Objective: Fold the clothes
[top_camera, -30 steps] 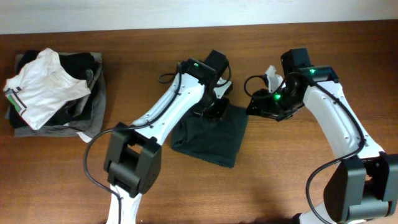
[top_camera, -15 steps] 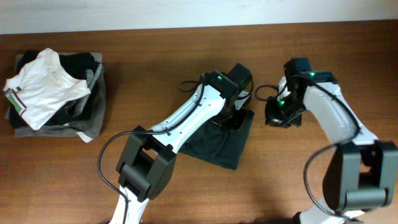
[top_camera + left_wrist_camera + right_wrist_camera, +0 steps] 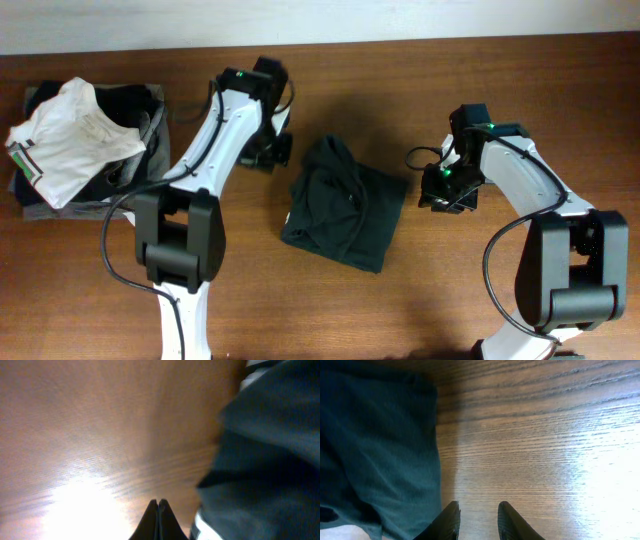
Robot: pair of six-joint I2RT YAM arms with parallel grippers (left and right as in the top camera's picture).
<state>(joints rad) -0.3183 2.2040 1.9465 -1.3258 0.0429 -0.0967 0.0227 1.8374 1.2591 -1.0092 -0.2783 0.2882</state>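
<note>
A dark green garment (image 3: 345, 205) lies folded in a rough square, a little rumpled on top, at the middle of the wooden table. My left gripper (image 3: 270, 150) is shut and empty over bare wood, just off the garment's upper left. In the left wrist view its fingertips (image 3: 158, 503) are pressed together, and dark cloth (image 3: 270, 455) fills the right side. My right gripper (image 3: 445, 192) is open and empty beside the garment's right edge. In the right wrist view its fingers (image 3: 478, 510) hang over bare wood, with the garment (image 3: 375, 450) at the left.
A pile of clothes (image 3: 90, 150), with a white shirt on top of dark and grey pieces, sits at the far left of the table (image 3: 480, 290). The table's back edge meets a white wall.
My left gripper has left the garment and swung left and back toward the pile. The garment now lies free. My right gripper has shifted slightly down beside its right edge.
</note>
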